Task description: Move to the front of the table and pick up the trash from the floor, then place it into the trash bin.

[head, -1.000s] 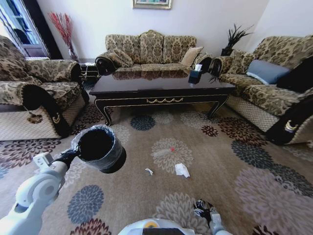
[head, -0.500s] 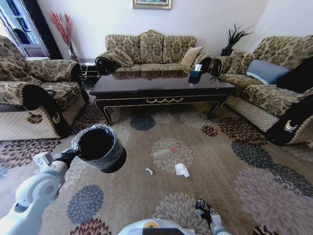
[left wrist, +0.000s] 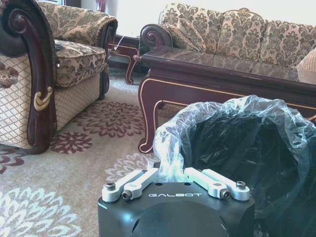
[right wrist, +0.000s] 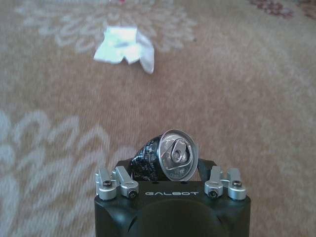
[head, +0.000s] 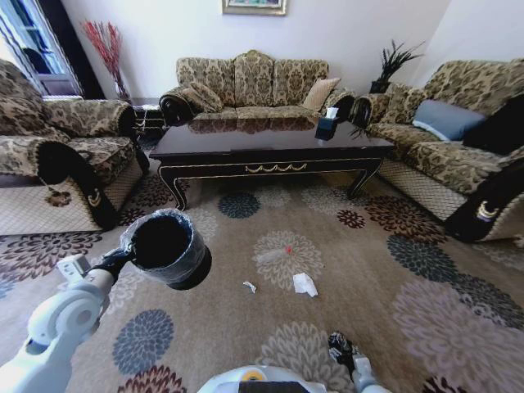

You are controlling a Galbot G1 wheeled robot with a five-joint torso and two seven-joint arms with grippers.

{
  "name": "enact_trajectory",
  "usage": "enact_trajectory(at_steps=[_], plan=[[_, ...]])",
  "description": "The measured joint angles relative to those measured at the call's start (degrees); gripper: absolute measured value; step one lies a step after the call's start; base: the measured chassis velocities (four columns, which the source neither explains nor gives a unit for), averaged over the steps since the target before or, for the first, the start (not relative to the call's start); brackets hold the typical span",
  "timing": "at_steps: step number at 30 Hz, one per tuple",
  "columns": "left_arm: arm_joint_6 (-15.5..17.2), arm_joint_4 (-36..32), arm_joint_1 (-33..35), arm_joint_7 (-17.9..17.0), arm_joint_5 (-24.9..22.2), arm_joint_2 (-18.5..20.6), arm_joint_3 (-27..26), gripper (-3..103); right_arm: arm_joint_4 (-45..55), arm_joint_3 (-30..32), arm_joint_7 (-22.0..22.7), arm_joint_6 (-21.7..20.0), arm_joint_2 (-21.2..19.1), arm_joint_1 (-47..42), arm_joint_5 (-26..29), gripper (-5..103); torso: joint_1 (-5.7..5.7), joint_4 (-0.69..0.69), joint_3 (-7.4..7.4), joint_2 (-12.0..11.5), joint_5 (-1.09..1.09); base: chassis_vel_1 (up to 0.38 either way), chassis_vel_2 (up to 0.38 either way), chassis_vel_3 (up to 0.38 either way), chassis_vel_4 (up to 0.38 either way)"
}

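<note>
Left gripper (left wrist: 172, 174) grips the lined trash bin (head: 164, 246) by its rim — right gripper (right wrist: 170, 168) clenches a can (right wrist: 168, 157).

Bright daylight glares off the glossy table (head: 270, 141); head view bends at its edges, right wrist view's background soft.

Patterned floor (head: 393, 246) carries table (head: 270, 147); bottle (head: 274, 255), tissue (head: 305, 284), perhaps a paper scrap (head: 250, 286).

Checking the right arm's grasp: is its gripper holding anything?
Yes. The right gripper is shut on a crushed can, silver top facing the camera, above the carpet.
</note>
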Motion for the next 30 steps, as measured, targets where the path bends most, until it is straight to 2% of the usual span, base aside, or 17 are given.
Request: enact_trajectory(at_steps=[5,7,8,10,12,14,17,19,20,23,25,28,29,30], plan=[[-0.1,0.2,0.0,0.1,0.1,-0.2,0.6,4,9.8,5.1,0.9,-0.8,-2.0,-1.1,3.2,68,0.0,0.0,0.0,0.0,-0.02,0.0,0.0,0.0,0.0],[-0.1,0.3,-0.1,0.1,0.3,-0.3,1.1,4,16.6,7.6,1.5,-2.0,-4.3,-1.0,5.9,68,0.0,0.01,0.0,0.0,-0.01,0.0,0.0,0.0,0.0],[-0.1,0.3,-0.1,0.1,0.3,-0.3,1.1,4,16.6,7.6,1.5,-2.0,-4.3,-1.0,5.9,68,0.0,0.01,0.0,0.0,-0.01,0.0,0.0,0.0,0.0],[-0.1,0.3,-0.2,0.1,0.5,-0.3,1.4,4,21.7,8.7,2.5,-3.2,-6.8,-0.4,8.4,68,0.0,0.0,0.0,0.0,-0.02,0.0,0.0,0.0,0.0],[-0.1,0.3,-0.4,0.1,0.8,-0.4,2.0,4,28.0,8.7,4.1,-5.4,-11.4,2.2,12.7,68,0.0,-0.01,0.0,0.0,-0.01,0.0,0.0,0.0,0.0],[-0.1,0.3,-0.4,0.1,0.9,-0.5,2.2,4,29.4,8.4,4.4,-5.9,-12.5,3.2,13.6,68,0.0,0.0,0.0,0.0,-0.01,0.0,0.0,0.0,0.0],[-0.1,0.2,-0.6,0.1,1.3,-0.7,2.9,4,36.5,4.5,5.5,-8.2,-19.8,11.2,19.2,68,0.0,0.01,0.0,0.0,0.01,0.0,0.0,0.0,0.0],[-0.1,0.2,-0.7,0.0,1.4,-0.7,3.4,4,39.0,2.9,5.1,-8.6,-23.2,15.3,20.8,68,0.0,0.04,0.0,0.0,-0.01,0.0,0.0,0.0,0.0],[-0.1,0.2,-0.7,0.0,1.4,-0.7,3.4,4,39.0,2.9,5.1,-8.6,-23.2,15.3,20.8,68,0.0,0.04,0.0,0.0,-0.01,0.0,0.0,0.0,0.0],[0.0,0.2,-1.0,0.0,1.4,-0.7,4.3,4,41.7,-4.3,0.6,-7.9,-29.7,27.3,21.7,68,0.0,-0.01,0.0,0.0,-0.01,0.0,0.0,0.0,0.0],[0.0,0.2,-1.0,0.0,1.4,-0.8,4.4,4,42.1,-5.9,-0.1,-7.7,-30.4,29.6,21.8,68,0.0,0.01,0.01,0.0,-0.01,0.0,0.0,0.0,0.0],[0.2,0.0,-1.4,-0.1,1.3,-1.2,5.2,4,42.8,-17.6,-3.3,-5.9,-30.3,43.7,22.5,68,0.0,-0.01,0.0,0.0,0.01,0.0,0.0,0.0,0.0],[0.2,0.0,-1.4,-0.1,1.3,-1.2,5.2,4,42.8,-17.6,-3.3,-5.9,-30.3,43.7,22.5,68,0.0,-0.01,0.0,0.0,0.01,0.0,0.0,0.0,0.0],[0.2,-0.1,-1.5,-0.2,1.3,-1.3,5.5,4,42.7,-20.5,-3.8,-5.1,-29.4,47.5,22.6,68,0.0,-0.01,0.0,0.0,0.01,0.0,0.0,0.0,0.0]])
